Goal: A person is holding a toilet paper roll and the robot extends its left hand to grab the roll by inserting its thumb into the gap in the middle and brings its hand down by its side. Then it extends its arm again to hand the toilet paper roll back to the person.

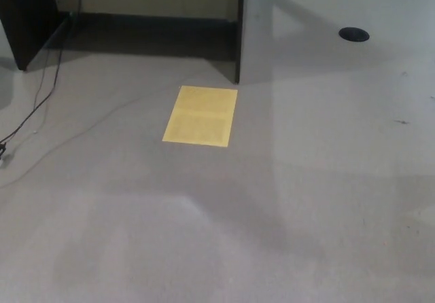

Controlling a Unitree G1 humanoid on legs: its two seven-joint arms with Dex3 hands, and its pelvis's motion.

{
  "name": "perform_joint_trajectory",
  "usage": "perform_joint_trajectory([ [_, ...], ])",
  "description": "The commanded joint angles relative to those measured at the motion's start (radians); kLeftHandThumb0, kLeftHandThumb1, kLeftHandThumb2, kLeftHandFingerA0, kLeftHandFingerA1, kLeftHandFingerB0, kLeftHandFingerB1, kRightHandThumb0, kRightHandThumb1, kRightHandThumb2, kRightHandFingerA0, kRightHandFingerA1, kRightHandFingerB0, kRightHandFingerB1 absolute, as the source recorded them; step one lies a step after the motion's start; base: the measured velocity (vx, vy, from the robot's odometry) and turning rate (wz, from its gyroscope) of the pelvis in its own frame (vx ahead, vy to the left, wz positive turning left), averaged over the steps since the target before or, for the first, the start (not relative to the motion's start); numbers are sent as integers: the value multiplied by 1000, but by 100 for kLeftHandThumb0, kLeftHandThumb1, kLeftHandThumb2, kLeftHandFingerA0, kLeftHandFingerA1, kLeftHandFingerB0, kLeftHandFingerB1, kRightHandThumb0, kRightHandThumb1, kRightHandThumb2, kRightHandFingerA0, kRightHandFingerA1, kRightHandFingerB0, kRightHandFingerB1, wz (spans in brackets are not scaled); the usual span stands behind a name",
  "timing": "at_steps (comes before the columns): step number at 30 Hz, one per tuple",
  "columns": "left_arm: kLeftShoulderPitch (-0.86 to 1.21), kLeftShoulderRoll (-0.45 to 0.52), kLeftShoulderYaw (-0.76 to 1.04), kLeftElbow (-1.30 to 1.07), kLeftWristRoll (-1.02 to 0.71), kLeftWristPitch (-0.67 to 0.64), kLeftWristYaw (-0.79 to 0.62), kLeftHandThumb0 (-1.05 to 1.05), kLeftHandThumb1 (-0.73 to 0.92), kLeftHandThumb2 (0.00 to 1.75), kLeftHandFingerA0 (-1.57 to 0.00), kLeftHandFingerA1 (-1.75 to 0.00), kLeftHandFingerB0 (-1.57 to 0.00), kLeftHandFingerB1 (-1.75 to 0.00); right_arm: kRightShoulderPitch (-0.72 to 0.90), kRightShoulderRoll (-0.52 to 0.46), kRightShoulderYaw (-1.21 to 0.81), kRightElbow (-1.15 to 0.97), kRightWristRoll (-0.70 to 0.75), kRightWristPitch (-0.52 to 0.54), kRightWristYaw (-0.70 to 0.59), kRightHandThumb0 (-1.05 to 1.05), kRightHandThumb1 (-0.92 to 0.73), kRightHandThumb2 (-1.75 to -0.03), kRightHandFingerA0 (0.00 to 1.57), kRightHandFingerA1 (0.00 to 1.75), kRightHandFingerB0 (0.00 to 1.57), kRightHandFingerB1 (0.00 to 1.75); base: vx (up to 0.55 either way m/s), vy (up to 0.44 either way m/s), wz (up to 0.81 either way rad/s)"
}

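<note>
Floor [204, 235] fills the head view, a pale grey carpet, and no part of the robot shows on it: neither the left robot hand nor the right one is in the picture, so how far open either is, and whether either has hold of anything, cannot be told. The toilet paper roll is nowhere to be seen either, and no person, sleeve or leg shows at any edge.

My guess is that this falls either before the left arm goes out to take the roll or while the arm hangs down at the robot's side, below the camera's reach; the picture does not settle which. Whichever it is, the next move calls for the left arm to rise in from nine o'clock and reach forward toward twelve, where a person would likely stand.

Around the middle, a yellow sheet [201, 115] lies flat on the carpet, just toward twelve o'clock of centre. Beyond it at twelve, a dark panel edge [239, 31] stands upright, with a dark baseboard [149, 28] running off toward eleven. At ten to eleven o'clock a dark cabinet [24, 18] sits in the corner, and thin black cables [41, 92] trail from it down to nine. At one o'clock a small black round disc [353, 34] lies on the floor. Nothing stands in the way of an arm reaching forward
</note>
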Motion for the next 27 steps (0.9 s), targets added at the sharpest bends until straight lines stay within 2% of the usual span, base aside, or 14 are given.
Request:
perform_joint_trajectory([
  [1,23,22,37,-76,-32,-142,0,-20,39,91,-11,-51,-9,-50,-11,-34,20,42,-37,-71,-14,-39,-68,-61,74,68,32,32,0,0,0],
  [6,25,34,69,-299,-75,-113,-53,-26,33,88,-8,-50,-6,-49,-21,-29,21,60,-33,-67,-14,-37,-67,-60,73,64,31,31,0,0,0],
  [7,24,32,76,-335,-95,-105,-67,-47,43,64,-19,-39,-14,-33,-20,-30,23,60,-35,-70,-15,-38,-67,-60,73,64,31,31,0,0,0],
  [8,21,34,82,-377,-101,-91,-75,-25,32,87,-7,-50,-5,-49,-21,-30,24,61,-36,-72,-16,-38,-67,-60,74,69,31,32,0,0,0],
  [14,-31,67,102,-648,-146,-21,-124,-21,38,89,-9,-50,-6,-49,-20,-33,21,66,-37,-83,-18,-38,-67,-60,76,78,31,32,0,0,0],
  [18,-94,99,102,-840,-185,74,-161,-20,39,90,-10,-50,-7,-49,-26,-35,21,66,-41,-78,-15,-39,-68,-62,74,70,32,33,0,0,0],
  [19,-107,102,100,-890,-196,110,-164,-36,46,62,-23,-38,-13,-32,-27,-35,21,66,-42,-78,-13,-39,-68,-61,73,69,32,32,0,0,0],
  [20,-122,106,96,-932,-213,138,-174,-34,46,61,-22,-37,-14,-32,-26,-35,20,67,-41,-80,-11,-39,-68,-62,73,70,32,32,0,0,0],
  [21,-134,111,92,-961,-219,157,-181,-35,46,61,-21,-36,-14,-32,-25,-35,20,68,-42,-81,-12,-39,-68,-62,74,70,32,33,0,0,0],
  [22,-155,115,86,-988,-220,173,-187,-20,38,89,-10,-50,-7,-49,-23,-35,21,68,-45,-83,-14,-39,-68,-62,73,69,32,33,0,0,0],
  [23,-172,115,83,-1002,-224,184,-191,-20,38,89,-10,-50,-7,-49,-22,-35,21,67,-45,-83,-14,-39,-68,-62,73,69,32,33,0,0,0],
  [24,-215,126,62,-1053,-209,222,-199,-42,43,63,-24,-39,-13,-33,-24,-33,23,69,-48,-79,-19,-39,-66,-60,76,74,33,32,0,0,0],
  [25,-225,128,57,-1075,-209,245,-202,-22,36,89,-9,-50,-7,-49,-22,-33,21,69,-47,-79,-19,-39,-66,-60,77,75,33,32,0,0,0],
  [27,-270,131,37,-1121,-204,291,-210,-22,35,88,-9,-50,-7,-49,-23,-33,19,70,-43,-78,-7,-39,-68,-62,73,75,33,33,0,0,0],
])
